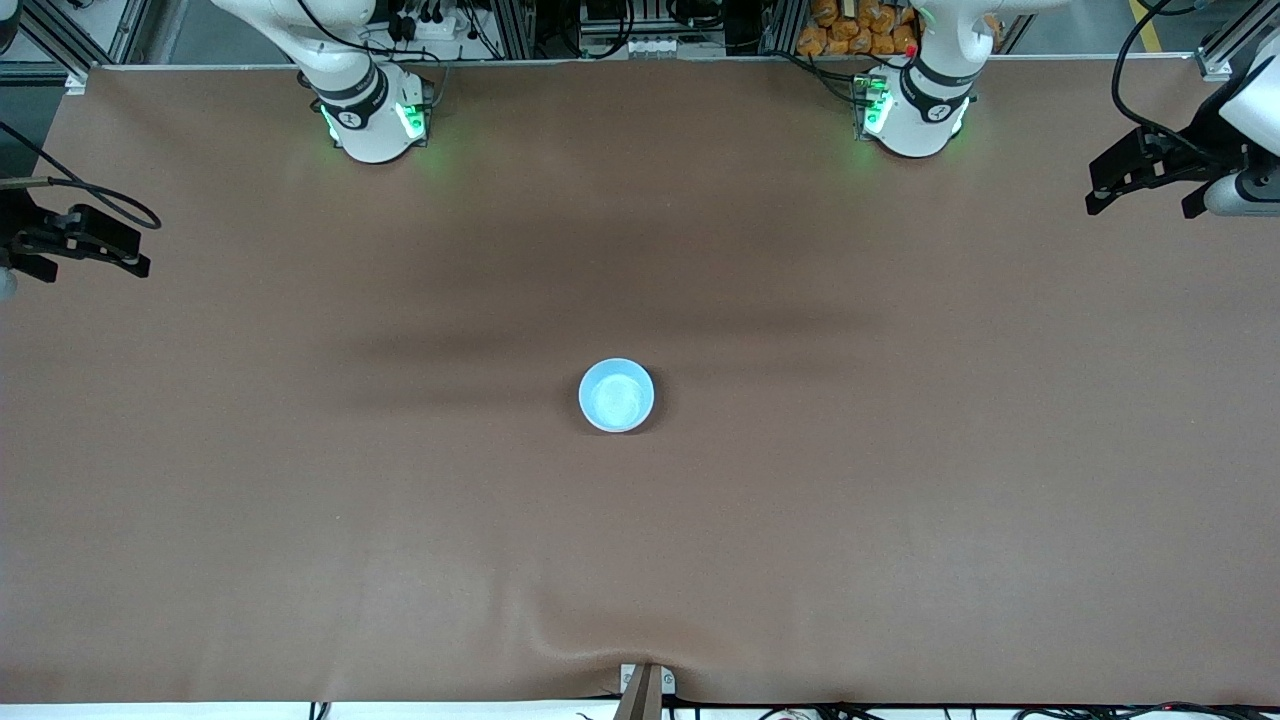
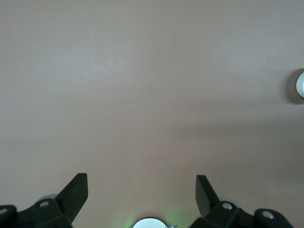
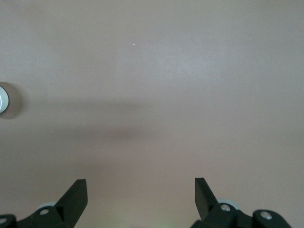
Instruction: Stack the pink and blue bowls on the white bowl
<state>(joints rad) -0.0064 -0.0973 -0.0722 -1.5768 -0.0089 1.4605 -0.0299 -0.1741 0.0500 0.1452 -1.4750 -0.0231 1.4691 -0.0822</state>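
One bowl shows in the front view: a blue bowl (image 1: pixel 616 395) standing upright near the middle of the brown surface (image 1: pixel 900 500), its light sky-blue inside facing up. Whether other bowls sit stacked beneath it cannot be told, since only the blue rim and inside show. The left tool (image 1: pixel 1150 180) hangs over the edge of the surface at the left arm's end, well apart from the bowl, its two black fingers (image 2: pixel 76 192) spread wide with nothing between them; the left wrist view shows bare brown surface below and a sliver of the bowl at the picture's edge (image 2: pixel 300 84). The right tool (image 1: pixel 85 245) hangs over the right arm's end of the surface, likewise spread wide and holding nothing, its fingers (image 3: pixel 76 194) framing bare surface. Both arms wait.
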